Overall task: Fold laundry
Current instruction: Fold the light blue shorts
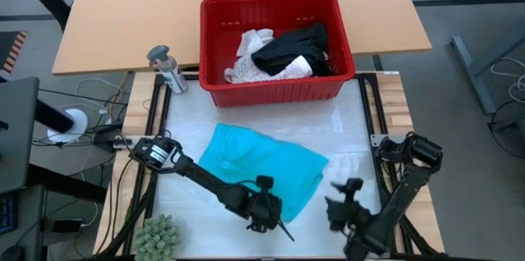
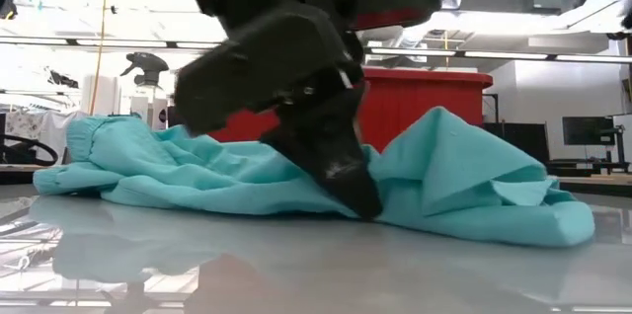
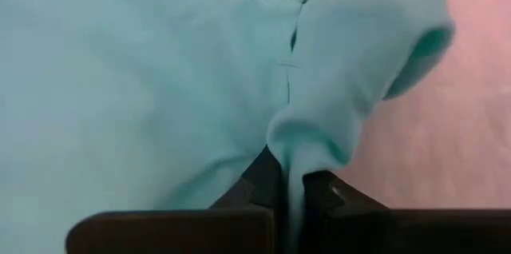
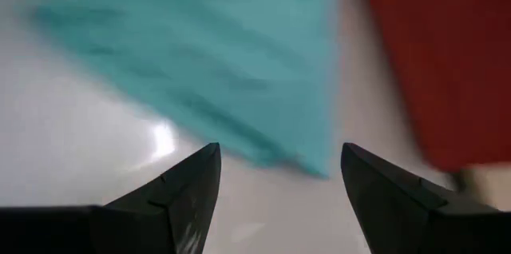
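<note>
At the near edge of the teal garment (image 1: 262, 169), the left gripper (image 1: 264, 212) is pinched tight on a fold of its cloth. Just beside that edge, the right gripper (image 1: 343, 205) hovers over the bare white table (image 1: 344, 130) with fingers spread wide, holding nothing. Beyond the teal garment stands the red basket (image 1: 215, 57), holding a black garment (image 1: 294, 48) and white garments (image 1: 250, 54).

The white table (image 1: 344, 130) carries a spread teal garment (image 1: 254, 162), a red basket (image 1: 279, 89) at its far edge, and a green fuzzy plant (image 1: 157, 235) at its near left corner.
</note>
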